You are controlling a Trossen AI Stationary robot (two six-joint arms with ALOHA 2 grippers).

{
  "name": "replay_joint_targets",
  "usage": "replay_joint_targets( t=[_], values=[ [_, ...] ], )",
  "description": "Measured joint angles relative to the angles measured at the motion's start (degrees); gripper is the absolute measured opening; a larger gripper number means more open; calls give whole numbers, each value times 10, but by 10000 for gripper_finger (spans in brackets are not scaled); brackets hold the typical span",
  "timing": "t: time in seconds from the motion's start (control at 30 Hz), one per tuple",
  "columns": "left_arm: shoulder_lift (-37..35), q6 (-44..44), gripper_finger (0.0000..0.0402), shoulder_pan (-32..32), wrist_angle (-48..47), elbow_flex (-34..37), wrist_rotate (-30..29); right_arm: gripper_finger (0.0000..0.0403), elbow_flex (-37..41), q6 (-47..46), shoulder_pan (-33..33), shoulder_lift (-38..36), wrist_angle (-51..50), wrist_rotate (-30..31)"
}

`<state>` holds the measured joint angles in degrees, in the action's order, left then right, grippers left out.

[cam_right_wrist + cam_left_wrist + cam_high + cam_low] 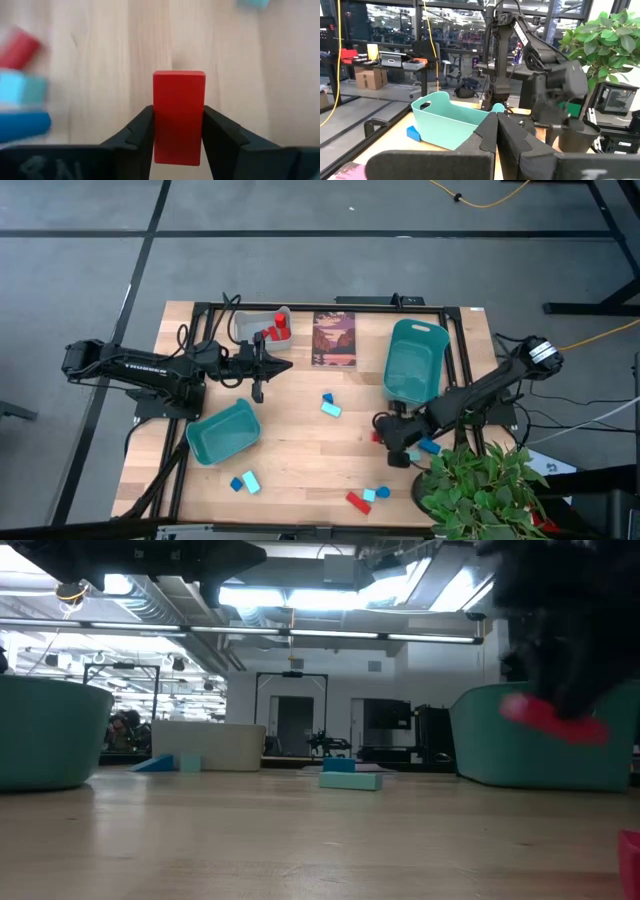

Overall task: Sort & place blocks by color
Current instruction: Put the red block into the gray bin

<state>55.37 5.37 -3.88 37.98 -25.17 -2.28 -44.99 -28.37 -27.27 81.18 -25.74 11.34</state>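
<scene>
My right gripper [384,436] hovers over the table's right half and is shut on a red bar block [178,117], which the low view shows lifted off the wood [555,718]. Loose blocks lie on the table: a blue and cyan pair [328,403] at the middle, another pair [243,481] near the front left, a red, cyan and blue group [366,497] at the front, and a blue one [430,446] beside the right arm. Red blocks [274,330] sit in the grey bin [252,322]. My left gripper [258,368] is shut and empty, in front of the grey bin. My right gripper pinches the red bar by its two long sides [178,130] between both fingers [135,135]. The fingers come from above, pointing down, and lie along the bar, whose free end sticks out past the fingertips. The bar is lifted clear of the table and tilted.
A teal bin [222,430] stands at the front left and a second teal bin [413,358] at the right, near my right arm. A dark picture card [334,338] lies at the far middle. A potted plant [480,485] crowds the front right corner.
</scene>
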Motion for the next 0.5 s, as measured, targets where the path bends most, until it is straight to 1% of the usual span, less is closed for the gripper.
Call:
replay_joint_targets(
  t=[0.1, 0.23, 0.4, 0.5],
  values=[
    [0, 0, 0, 0, 0, 0, 0, 135, 12, 61, 28, -11, 95, 3],
    [0, 0, 0, 0, 0, 0, 2, 135, 23, 132, 75, -11, 211, -47],
    [0, 0, 0, 0, 0, 0, 4, 135, 25, 229, 124, -11, 347, -68],
    [0, 0, 0, 0, 0, 0, 4, 135, 25, 277, 152, -12, 414, -70]
  ],
)
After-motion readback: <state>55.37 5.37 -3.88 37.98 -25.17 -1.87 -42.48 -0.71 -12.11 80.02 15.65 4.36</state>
